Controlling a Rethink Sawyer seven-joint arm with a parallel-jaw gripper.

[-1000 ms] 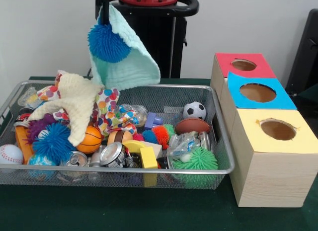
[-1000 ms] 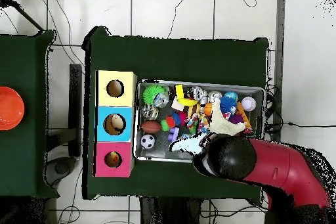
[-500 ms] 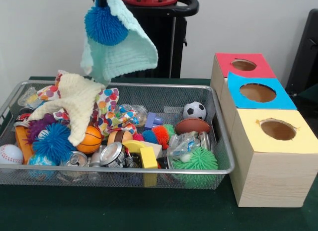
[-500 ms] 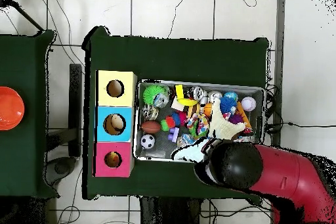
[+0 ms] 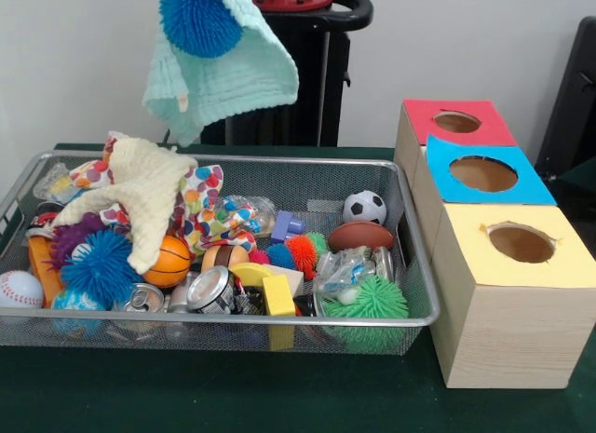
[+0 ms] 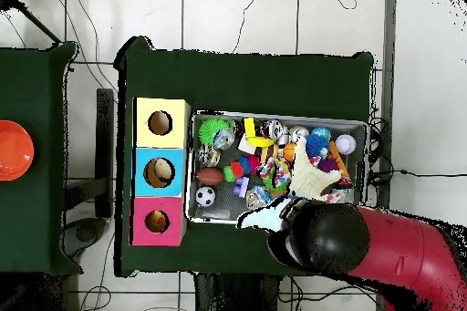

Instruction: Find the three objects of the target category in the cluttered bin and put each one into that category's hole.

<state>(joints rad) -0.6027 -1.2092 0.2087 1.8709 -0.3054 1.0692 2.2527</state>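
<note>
A mint-green cloth (image 5: 223, 74) hangs in the air above the middle of the wire bin (image 5: 279, 318). A blue spiky ball (image 5: 200, 19) rides up against its top. The cloth runs to the top edge of the front view, and my gripper holding it is out of sight past that edge. From overhead the cloth (image 6: 260, 219) sticks out from under the red arm (image 6: 337, 239), which covers the gripper at the rim of the bin (image 6: 274, 116). To the right stand the red box (image 5: 419, 116), blue box (image 5: 526, 186) and yellow box (image 5: 563, 261), each with a hole.
The bin holds a cream knit cloth (image 5: 140, 191), a dotted cloth (image 5: 205, 205), a second blue spiky ball (image 5: 98, 265), a basketball (image 5: 170, 261), baseball (image 5: 19, 289), soccer ball (image 5: 364, 207), football (image 5: 359, 235), green spiky ball (image 5: 372, 301) and cans (image 5: 212, 289). An orange dish (image 6: 14, 150) sits on the side table.
The mint cloth and blue spiky ball have risen higher, clear of the bin's contents. The dark gripper tip seen earlier has passed out of the front view's top edge.
</note>
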